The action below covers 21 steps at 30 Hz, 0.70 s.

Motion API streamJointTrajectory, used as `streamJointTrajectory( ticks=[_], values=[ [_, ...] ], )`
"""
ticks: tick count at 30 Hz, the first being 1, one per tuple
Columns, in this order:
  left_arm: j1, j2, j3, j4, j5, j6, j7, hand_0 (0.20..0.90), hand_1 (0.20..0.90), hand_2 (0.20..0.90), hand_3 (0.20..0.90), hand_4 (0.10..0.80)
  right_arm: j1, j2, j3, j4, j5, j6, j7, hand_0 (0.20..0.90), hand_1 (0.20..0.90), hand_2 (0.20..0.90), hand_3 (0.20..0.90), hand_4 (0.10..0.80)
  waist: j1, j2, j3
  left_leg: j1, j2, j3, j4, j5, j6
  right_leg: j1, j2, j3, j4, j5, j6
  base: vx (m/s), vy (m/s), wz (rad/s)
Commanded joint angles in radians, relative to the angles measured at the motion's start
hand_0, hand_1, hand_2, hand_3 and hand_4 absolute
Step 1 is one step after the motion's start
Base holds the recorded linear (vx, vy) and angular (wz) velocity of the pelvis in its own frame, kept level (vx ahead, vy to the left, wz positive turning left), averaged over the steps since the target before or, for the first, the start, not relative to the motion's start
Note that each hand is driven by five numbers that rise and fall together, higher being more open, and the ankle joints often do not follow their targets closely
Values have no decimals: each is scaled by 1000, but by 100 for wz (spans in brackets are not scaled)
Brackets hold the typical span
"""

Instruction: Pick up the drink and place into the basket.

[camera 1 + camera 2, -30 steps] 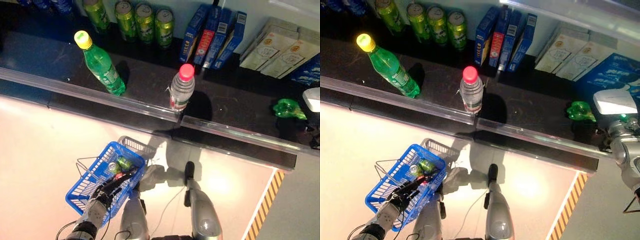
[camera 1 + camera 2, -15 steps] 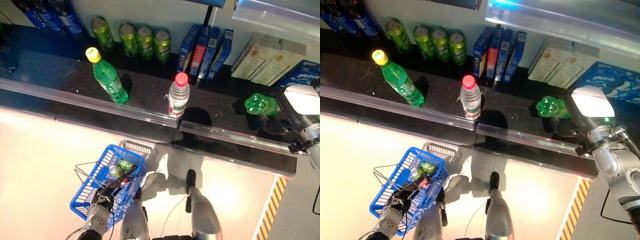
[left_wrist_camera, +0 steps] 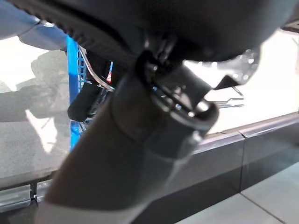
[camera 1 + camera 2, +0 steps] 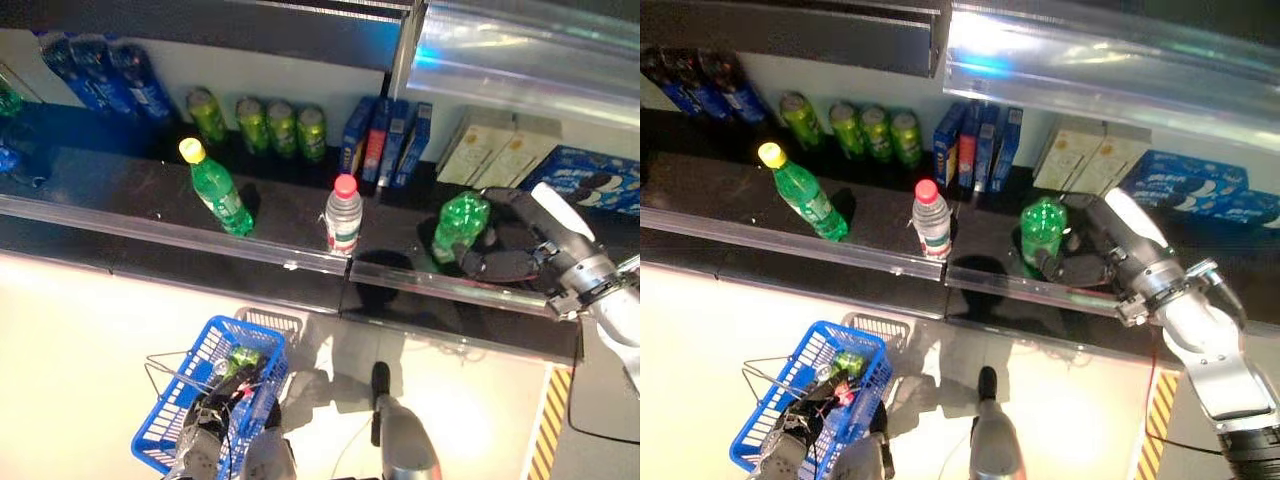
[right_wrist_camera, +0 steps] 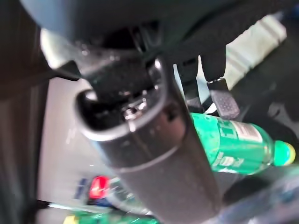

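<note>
A green drink bottle (image 4: 460, 224) is held up over the dark shelf (image 4: 300, 200) at the right; it also shows in the right wrist view (image 5: 233, 144). My right hand (image 4: 520, 258) is closed on it. Its thumb is on the near side of the bottle and its fingers (image 4: 1065, 268) are on the far side. My left hand (image 4: 200, 438) is shut on the wire handles of the blue basket (image 4: 190, 395), which hangs low at the left above the floor. Green drinks (image 4: 243, 357) lie in the basket.
On the shelf stand a green bottle with a yellow cap (image 4: 218, 188), a clear bottle with a red cap (image 4: 342, 215), green cans (image 4: 270, 125), blue boxes (image 4: 385, 140), white boxes (image 4: 495, 150) and dark blue packs (image 4: 95, 72). A clear rail (image 4: 200, 240) edges the shelf front.
The camera has tilted up toward the shelf. My right hand has lifted the green bottle and carried it to the left. The blue basket still hangs at the left.
</note>
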Motion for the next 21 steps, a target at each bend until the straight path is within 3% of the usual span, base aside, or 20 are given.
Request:
streamJointTrajectory(
  ticks=[1,9,21],
  values=[
    [44,99,29,-77,22,-211,-55,300,300,300,200,100,-23,28,-20,-113,256,-56,69,300,300,300,200,100,23,-14,-203,12,29,60,50,-12,11,38,7,-4,146,-189,-22,34,6,-1],
    [45,106,9,-99,9,-233,-82,300,300,300,200,100,-63,150,46,-148,478,43,234,300,300,300,200,100,43,-7,-217,23,29,48,52,-9,5,59,-3,-22,146,-192,-21,12,4,1],
    [59,101,-35,-180,37,-251,-120,300,300,300,200,100,-78,264,159,-175,533,121,273,300,300,300,200,100,85,1,-218,19,29,16,51,5,3,75,-15,-51,154,-194,-21,25,-2,11]
  ],
)
